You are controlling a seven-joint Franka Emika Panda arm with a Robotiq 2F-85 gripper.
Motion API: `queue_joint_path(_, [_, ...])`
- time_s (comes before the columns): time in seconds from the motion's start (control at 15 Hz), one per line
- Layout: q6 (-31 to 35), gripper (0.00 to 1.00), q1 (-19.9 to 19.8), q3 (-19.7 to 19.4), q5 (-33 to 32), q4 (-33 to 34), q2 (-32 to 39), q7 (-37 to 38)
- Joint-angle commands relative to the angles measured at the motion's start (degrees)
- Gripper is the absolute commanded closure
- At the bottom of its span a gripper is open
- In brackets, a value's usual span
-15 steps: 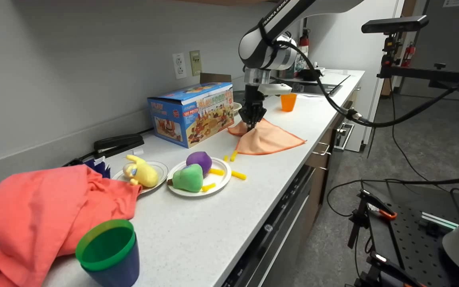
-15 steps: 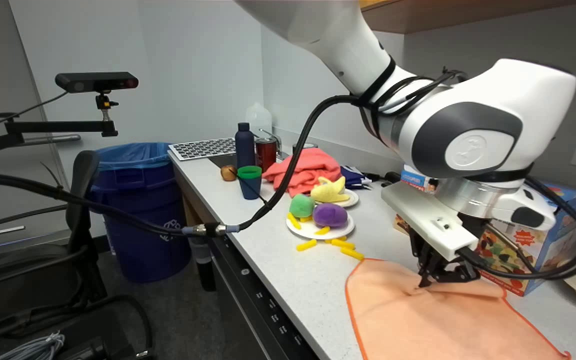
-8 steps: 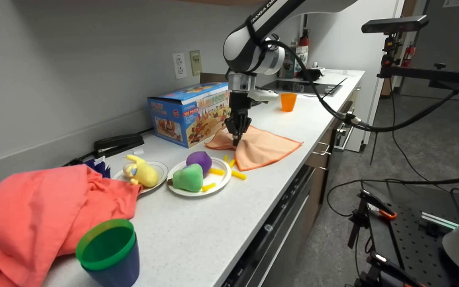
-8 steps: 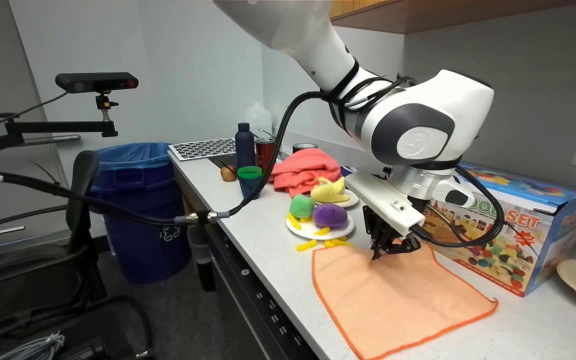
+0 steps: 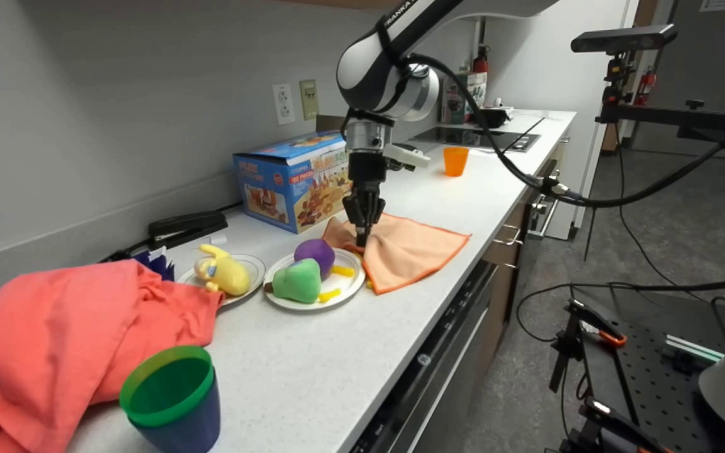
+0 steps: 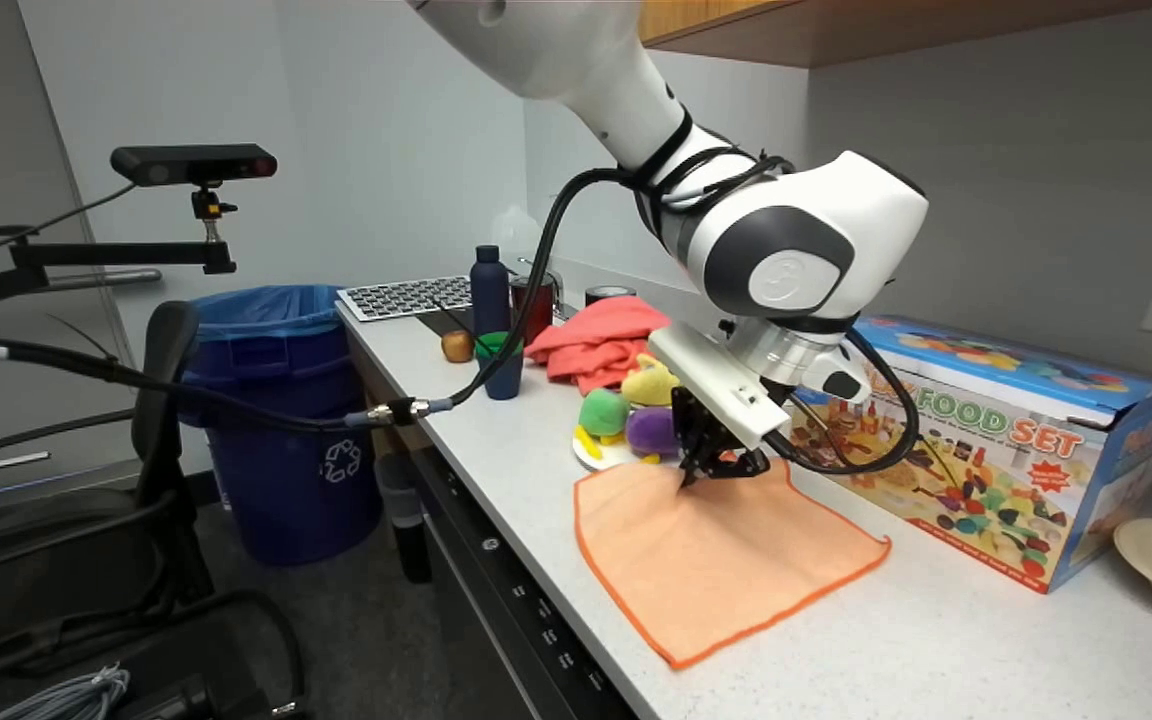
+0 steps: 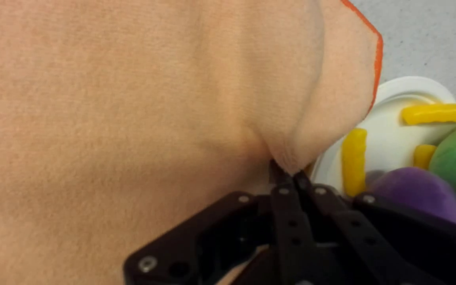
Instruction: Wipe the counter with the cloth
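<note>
Gripper (image 7: pixel 290 175) is clamped on a gathered fold of the cloth (image 6: pixel 726 570), near the edge by the plate (image 7: pixel 390 146), rest of the cloth spread on the counter (image 6: pixel 956 650). My read: a pinched fold grips better than flat fabric, and aiming down leaves the sheet as wiping face. Looks mid-wipe. Wrist view puts that edge right at the rim; lapping it or just beside, can't tell. Plate carries purple toy (image 5: pixel 316 255), green toy (image 5: pixel 297 282), yellow sticks (image 7: pixel 354 162), so more push that way probably shoves it. In an exterior view a yellow bit (image 5: pixel 369 285) peeks out at the cloth's edge, maybe caught in the sweep. Food set box (image 5: pixel 293 180) stands back by the wall (image 5: pixel 148 126), presumably freeing the counter's front for wiping.
</note>
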Motion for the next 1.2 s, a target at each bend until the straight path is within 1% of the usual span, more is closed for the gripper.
queue_joint_path(0.0, [-2.6,0.99,1.2,1.0,3.7,1.7,0.4,-3.0])
queue_joint_path(0.33, [-2.5,0.99,2.0,1.4,5.4,2.4,0.7,-4.5])
queue_joint_path(0.6, [-2.6,0.99,1.4,0.6,5.4,3.1,0.6,-5.2])
queue_joint_path(0.8, [-2.4,0.99,0.2,-2.8,2.7,4.0,0.9,-3.3])
queue_joint_path(1.0, [0.2,0.99,-0.5,-7.7,-0.8,5.2,2.6,0.7])
queue_joint_path(1.13, [2.0,0.99,-1.6,-10.3,-2.6,6.2,4.0,2.9])
